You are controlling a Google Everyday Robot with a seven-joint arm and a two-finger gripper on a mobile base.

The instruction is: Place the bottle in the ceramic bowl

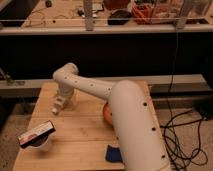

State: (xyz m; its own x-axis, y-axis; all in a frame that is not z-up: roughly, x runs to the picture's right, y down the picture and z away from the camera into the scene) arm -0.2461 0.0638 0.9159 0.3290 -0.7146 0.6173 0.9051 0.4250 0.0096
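Observation:
My gripper point(58, 106) hangs from the white arm over the left part of the wooden table point(80, 135), pointing down close to the surface. Its jaws stand wide, with no grip showing. A small white shape sits at its tip, low and to the left. It may be the bottle, but I cannot tell it apart from the fingers. The orange-brown ceramic bowl point(106, 114) sits right of centre on the table. The arm's thick forearm hides most of it.
A white cup point(39, 144) with a dark red-and-black object point(36, 134) lying across its top stands at the front left. A blue sponge point(113, 153) lies at the front beside the arm. Black cables point(176, 135) trail on the floor to the right.

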